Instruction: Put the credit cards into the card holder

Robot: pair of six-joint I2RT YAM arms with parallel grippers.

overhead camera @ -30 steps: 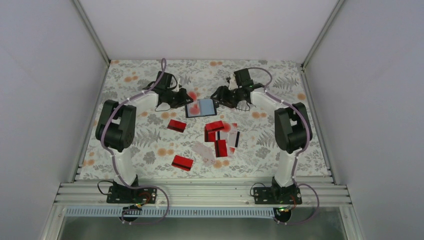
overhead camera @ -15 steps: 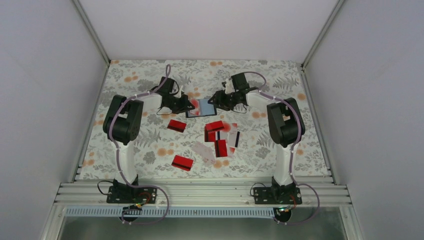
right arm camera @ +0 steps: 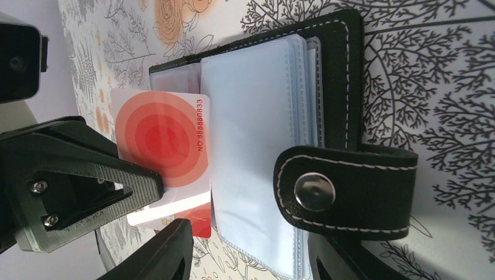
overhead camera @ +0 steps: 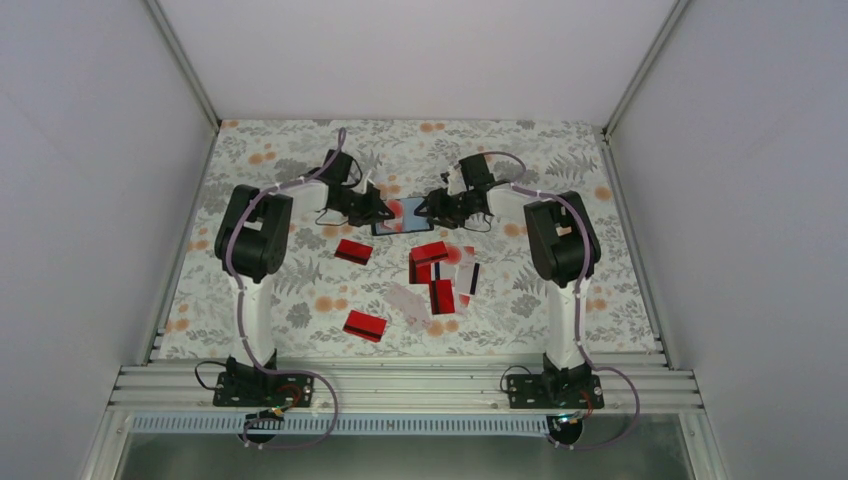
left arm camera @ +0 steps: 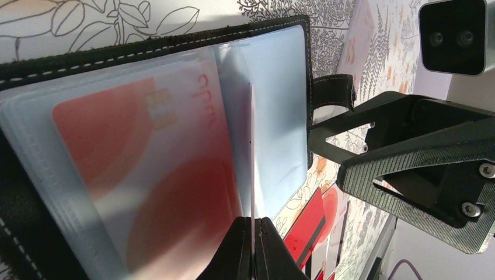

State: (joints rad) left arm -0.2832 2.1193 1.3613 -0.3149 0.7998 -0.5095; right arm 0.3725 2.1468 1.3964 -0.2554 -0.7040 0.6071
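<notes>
Credit card (right arm camera: 163,140), red-dot, one: pinched in the closed left gripper (left arm camera: 253,224), newly lowered over the 9 o'clock leaf of the card holder (right arm camera: 341,76); insertion looks imminent. Right gripper (right arm camera: 251,248): jaws lately narrowed to half, astride the 3 o'clock leaf; grip cannot be told. Holder: one, open, at 12 o'clock of the clustered cards (overhead camera: 441,296), roughly six. Pocketed card (left arm camera: 134,151): one. Lone red cards (overhead camera: 353,250): two.

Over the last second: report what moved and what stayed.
The left arm came down, holding its pinched red-dot card over the open card holder. The right arm drew left toward the holder's other side. Holder and loose cards stayed put.
</notes>
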